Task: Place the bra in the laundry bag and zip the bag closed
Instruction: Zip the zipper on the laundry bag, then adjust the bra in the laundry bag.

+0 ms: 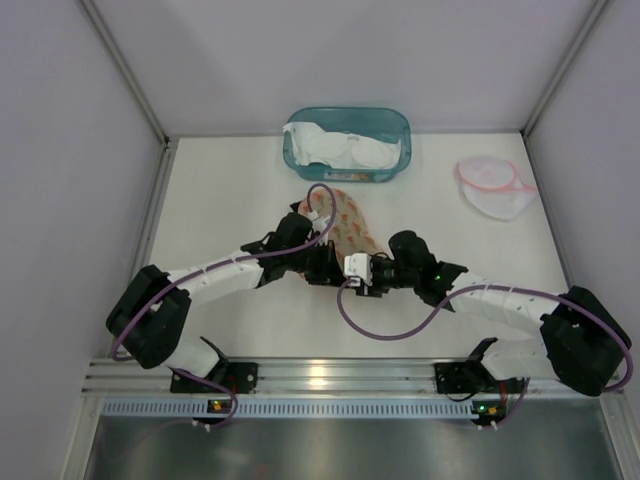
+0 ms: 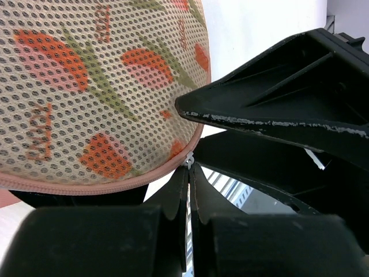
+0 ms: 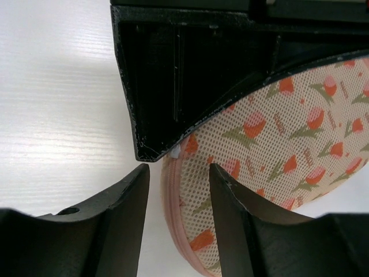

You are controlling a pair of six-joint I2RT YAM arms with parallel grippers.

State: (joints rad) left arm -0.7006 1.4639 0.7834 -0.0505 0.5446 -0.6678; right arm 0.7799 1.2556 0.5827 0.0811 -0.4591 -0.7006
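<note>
Here laundry bag rim (pink zipper) between right gripper jaws.

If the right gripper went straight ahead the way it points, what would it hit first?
Most likely the bag: its pink zip edge sits between the open fingers of the right gripper. The left gripper looks just beyond, though depth is unclear.

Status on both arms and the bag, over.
Left gripper, fingers shut on zip pull. Right gripper open, astride bag edge. Zip shut where visible. Basket apart behind, nothing blocking.
</note>
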